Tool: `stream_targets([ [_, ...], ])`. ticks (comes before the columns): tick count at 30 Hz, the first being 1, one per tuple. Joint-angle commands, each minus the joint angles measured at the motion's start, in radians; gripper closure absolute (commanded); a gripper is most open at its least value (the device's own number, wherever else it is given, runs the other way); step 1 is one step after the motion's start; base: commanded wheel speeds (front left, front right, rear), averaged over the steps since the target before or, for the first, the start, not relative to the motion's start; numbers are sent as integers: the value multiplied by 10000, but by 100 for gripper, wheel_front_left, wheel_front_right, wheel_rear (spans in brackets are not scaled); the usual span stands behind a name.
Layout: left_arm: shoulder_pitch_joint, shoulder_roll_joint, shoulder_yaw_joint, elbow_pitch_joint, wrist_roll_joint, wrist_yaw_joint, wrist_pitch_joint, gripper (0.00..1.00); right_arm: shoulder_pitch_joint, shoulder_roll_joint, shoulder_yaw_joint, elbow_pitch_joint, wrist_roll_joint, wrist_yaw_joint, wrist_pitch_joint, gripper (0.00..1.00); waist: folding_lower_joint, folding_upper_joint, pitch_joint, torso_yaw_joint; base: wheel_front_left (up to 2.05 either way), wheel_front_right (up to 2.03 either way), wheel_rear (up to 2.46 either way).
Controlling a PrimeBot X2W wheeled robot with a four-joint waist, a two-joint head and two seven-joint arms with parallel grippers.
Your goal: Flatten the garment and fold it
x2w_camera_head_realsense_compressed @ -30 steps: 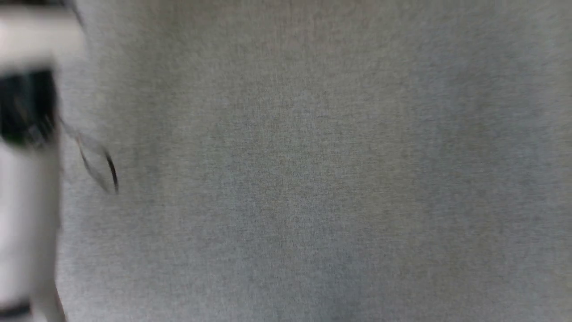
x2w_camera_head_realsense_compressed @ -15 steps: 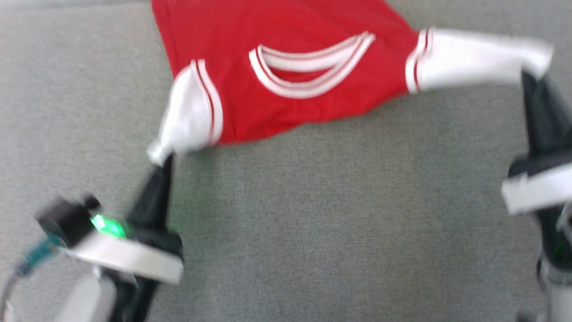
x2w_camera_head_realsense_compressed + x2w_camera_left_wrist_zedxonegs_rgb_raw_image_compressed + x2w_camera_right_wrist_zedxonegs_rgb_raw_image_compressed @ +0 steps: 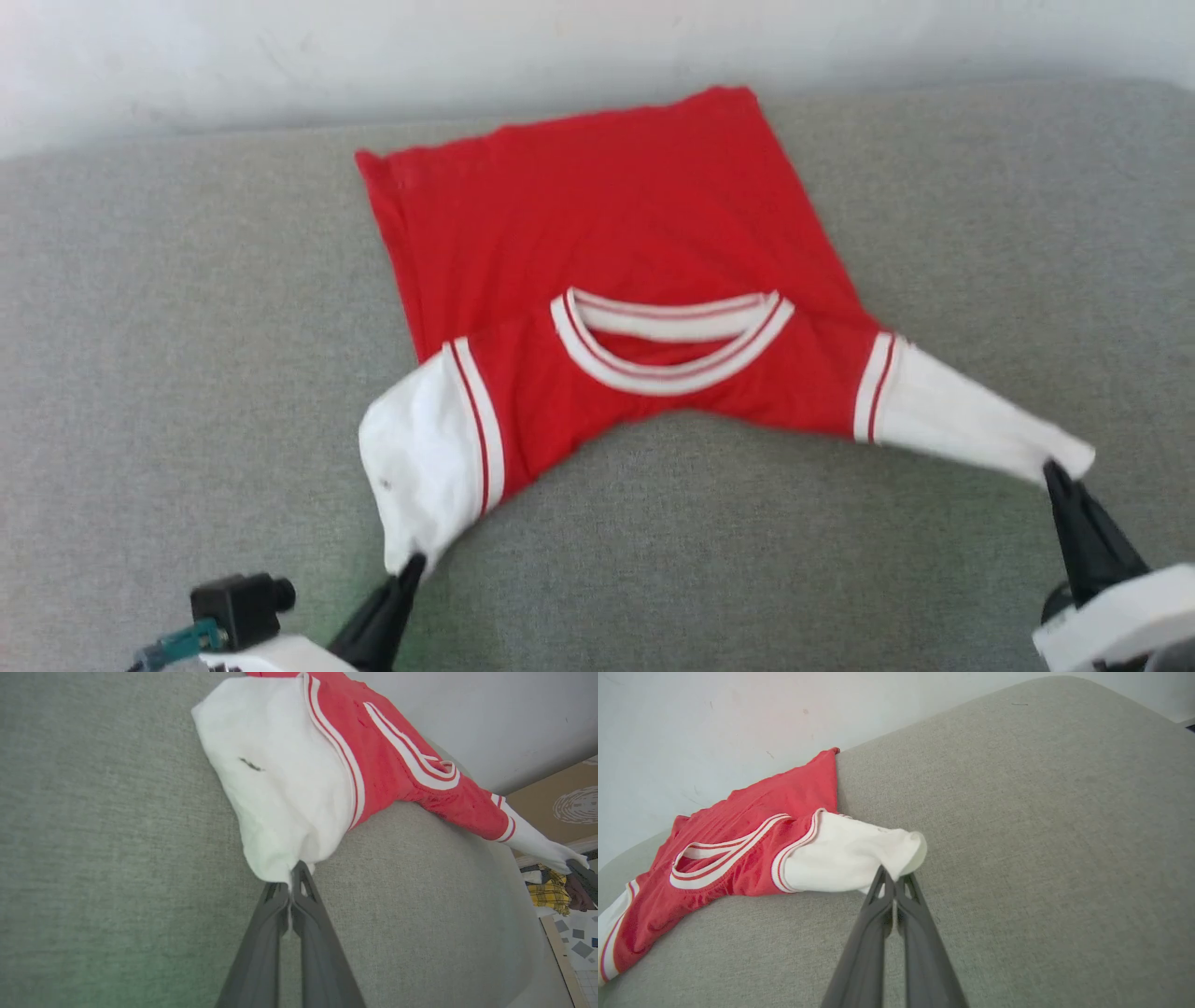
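While the red garment point(image 3: 607, 224) lies on the grey cushion point(image 3: 187, 327), left claw point(image 3: 414, 560) and right claw point(image 3: 1051, 469) each pinch a white sleeve point(image 3: 425, 457) tip. Uneven pulling could slip one free or bunch the body.

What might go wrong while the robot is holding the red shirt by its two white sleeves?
The left gripper and right gripper each pinch only a sleeve tip of the jersey, so one might slip out. The shoulders are bunched around the collar, so wrinkles might get folded in.
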Motion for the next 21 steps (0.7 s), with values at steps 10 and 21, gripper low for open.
stream_targets([
  [10,1227,531,-136,-388,-912,504,1448,100,1459,119,-481,89,425,-7,1374,100,3,-1,-858,-53,0,0,0],
  [21,2386,1058,210,-1218,-1564,1310,2251,100,2438,190,-889,-148,653,-7,2910,100,3,-1,-1253,31,0,0,0],
])
